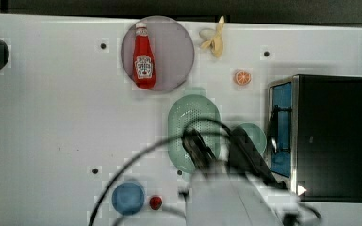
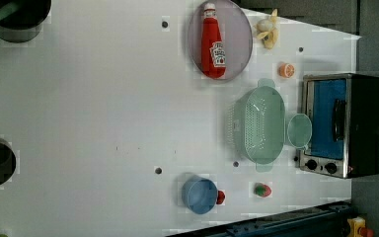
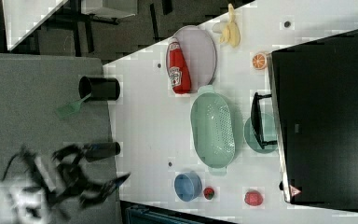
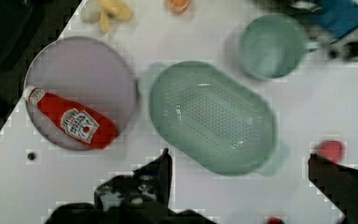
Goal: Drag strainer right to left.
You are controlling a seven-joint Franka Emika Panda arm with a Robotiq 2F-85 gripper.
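A robotics lab is suggested — probably — by a white table point(image 2: 103, 123) drilled with bolt holes point(image 2: 158, 171), toy food like the banana point(image 1: 214, 40) laid out, grey carpet past its edge.

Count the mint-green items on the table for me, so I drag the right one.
2. The oblong strainer sits mid-table below the plate in the left view. The smaller round cup stands just right of the strainer there, beside the toaster oven.
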